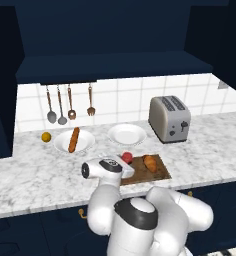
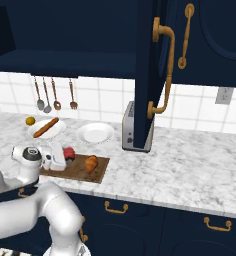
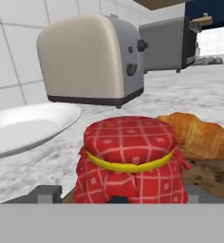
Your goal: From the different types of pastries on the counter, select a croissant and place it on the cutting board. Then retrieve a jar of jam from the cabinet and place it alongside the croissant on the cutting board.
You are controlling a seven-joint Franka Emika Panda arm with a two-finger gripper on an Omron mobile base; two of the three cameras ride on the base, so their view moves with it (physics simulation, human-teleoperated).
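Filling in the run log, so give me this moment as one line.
stage: jam placement | jar of jam: on cutting board, beside croissant | claw: at jar, grip unclear | baguette: on its plate
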